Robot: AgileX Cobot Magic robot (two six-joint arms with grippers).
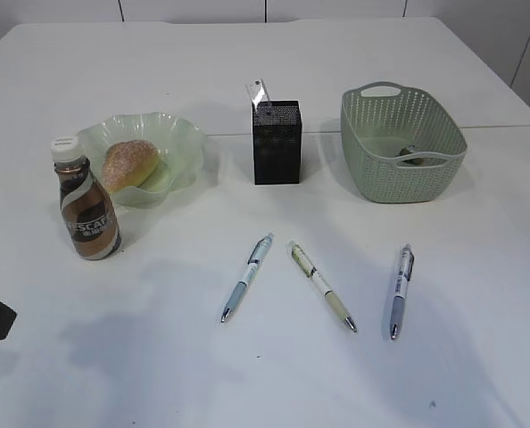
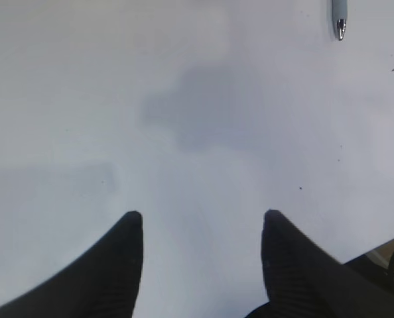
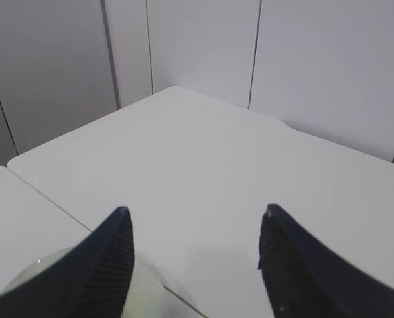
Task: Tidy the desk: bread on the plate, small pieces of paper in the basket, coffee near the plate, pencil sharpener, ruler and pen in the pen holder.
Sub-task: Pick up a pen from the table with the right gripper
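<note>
Plastic pens [image 1: 246, 289] look light, slick, apt to roll (pinch mid-barrel); left gripper [image 2: 202, 222] and right gripper [image 3: 194, 215] gape empty.

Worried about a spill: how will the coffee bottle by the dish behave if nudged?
The coffee bottle stands upright, tall on a narrow base, so a high push would probably tip it. Its round body would then likely roll. The cap looks closed, so leaking seems unlikely.

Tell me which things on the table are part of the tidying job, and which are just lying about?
Part of the job:
bread on the plate
coffee
pen holder with ruler
basket
three pens: left pen, middle pen, right pen

Just lying about:
nothing I can see
</note>
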